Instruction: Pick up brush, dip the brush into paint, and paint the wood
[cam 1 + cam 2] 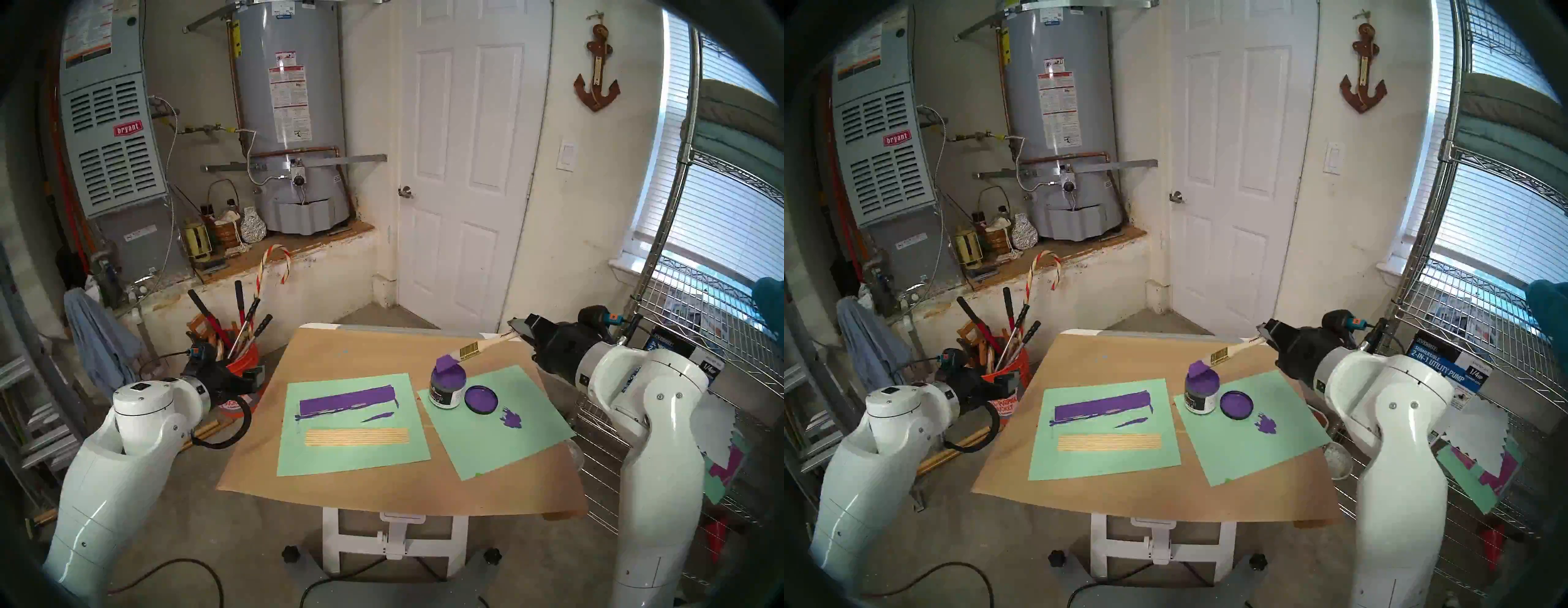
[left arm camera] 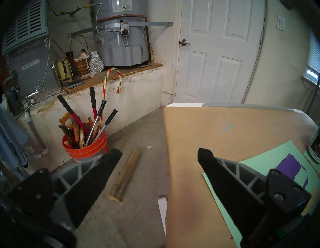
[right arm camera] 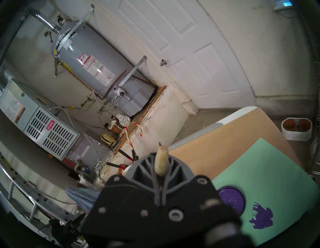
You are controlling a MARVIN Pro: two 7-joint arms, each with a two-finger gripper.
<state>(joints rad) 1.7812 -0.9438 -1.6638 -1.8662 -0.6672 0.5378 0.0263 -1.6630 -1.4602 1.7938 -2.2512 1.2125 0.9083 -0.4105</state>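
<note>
My right gripper (image 1: 521,334) is shut on the end of the brush's pale handle, above the table's far right edge. The brush (image 1: 470,351) slants down to the left. Its purple bristles sit at the open mouth of the paint (image 1: 446,384) jar; whether they touch the paint I cannot tell. In the right wrist view the handle end (image 3: 161,160) pokes out between the shut fingers. The wood (image 1: 356,437), a bare tan ribbed panel, lies on the left green sheet. My left gripper (image 2: 159,152) is open and empty beside the table's left edge.
Brown paper (image 1: 382,488) covers the table and carries two green sheets. A purple-painted piece of wood lies behind the bare wood. The jar's lid (image 1: 481,399) and a purple blot (image 1: 512,419) lie right of the jar. An orange tool bucket (image 2: 86,152) stands left, a wire shelf (image 1: 700,297) right.
</note>
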